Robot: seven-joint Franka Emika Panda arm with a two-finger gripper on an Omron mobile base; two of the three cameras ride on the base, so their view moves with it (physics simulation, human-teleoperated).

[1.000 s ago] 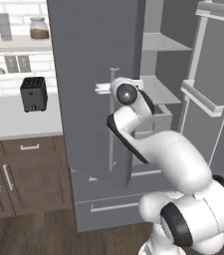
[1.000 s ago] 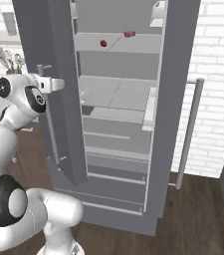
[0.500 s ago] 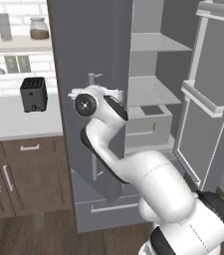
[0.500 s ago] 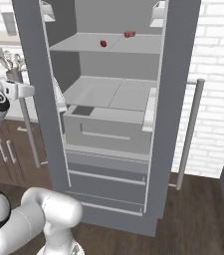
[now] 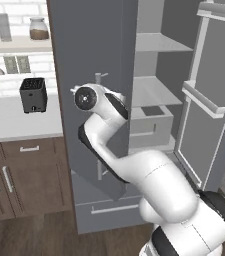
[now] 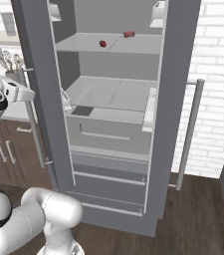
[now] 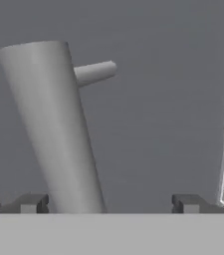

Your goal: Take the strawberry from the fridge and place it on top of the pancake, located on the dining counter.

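Grey handle: I see it standing between my end effector's fingertips, nearer the left one.
End effector: spread wide, gripping nothing; whether it touches the bar I cannot tell.
Fridge: both doors stand open, pale shelves and drawers exposed.
Strawberry: sits on the upper shelf, near a second small red item.
Tabletop: white, left of the fridge, carrying a black toaster.
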